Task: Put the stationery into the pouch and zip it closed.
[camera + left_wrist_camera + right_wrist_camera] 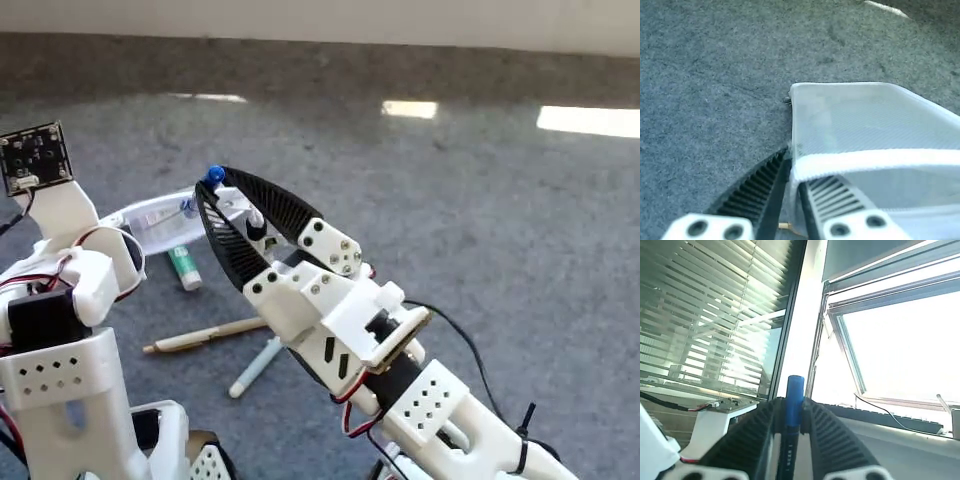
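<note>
A clear mesh pouch [865, 125] with a white zip band is held up above the grey carpet. My left gripper [792, 182] is shut on the pouch's edge near one corner. In the high view the pouch [160, 218] shows beside the left arm. My right gripper [212, 184] is raised high above the pouch and shut on a blue pen [213, 176], whose end sticks out past the fingertips. The right wrist view has the blue pen [794, 400] clamped between the black fingers, pointing up at a window.
On the carpet in front of the pouch lie a green-capped stick [185, 268], a beige pen [205, 335] and a pale blue pen [255, 368]. The right arm's body [340, 320] hangs over them. Open carpet stretches to the right and far side.
</note>
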### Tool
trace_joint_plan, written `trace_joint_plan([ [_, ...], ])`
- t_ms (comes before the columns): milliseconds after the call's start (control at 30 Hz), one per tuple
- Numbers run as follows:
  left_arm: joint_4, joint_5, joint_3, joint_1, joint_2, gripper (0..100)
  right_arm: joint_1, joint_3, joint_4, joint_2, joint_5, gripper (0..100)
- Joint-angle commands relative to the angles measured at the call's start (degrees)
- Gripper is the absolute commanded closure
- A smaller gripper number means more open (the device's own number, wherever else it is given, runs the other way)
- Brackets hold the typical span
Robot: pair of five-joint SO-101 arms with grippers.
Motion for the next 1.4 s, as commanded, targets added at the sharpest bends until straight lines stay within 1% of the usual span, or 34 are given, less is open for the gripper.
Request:
trace_joint_plan([
  [0,-0.8,-0.6,0.4,1.1,0.9,99,-0.1,1.7,-1.5,0.0,0.5,99.3],
  [167,-0.8,-0.6,0.4,1.1,0.9,99,-0.3,3.6,-2.2,3.0,0.4,99.3],
  [333,-0.8,-0.6,0.4,1.1,0.9,99,-0.2,5.8,-10.4,8.5,0.6,99.3],
  [467,-0.8,-0.6,0.4,1.1,0.9,99,-0.4,6.6,-11.1,11.2,0.6,98.5],
  [633,-0.8,-0.6,0.4,1.0,0.9,99,-0.5,7.5,-10.4,9.9,0.6,86.5],
  [800,-0.9,-0.6,0.4,1.0,0.9,99,-1.1,8.6,-2.5,4.4,0.4,86.1],
  [933,-0.9,-0.6,0.4,1.0,0.9,99,-1.7,8.7,3.6,-3.4,0.3,86.1],
  [1167,-0.9,-0.6,0.3,1.0,0.9,99,-1.5,8.4,22.7,-15.0,0.2,86.1],
  [1300,-0.9,-0.6,0.3,0.9,0.9,99,-1.5,5.8,30.6,-16.5,0.2,86.1],
  [1367,-0.9,-0.5,0.0,-0.7,0.9,99,-1.5,3.8,35.4,-16.5,0.2,86.1],
])
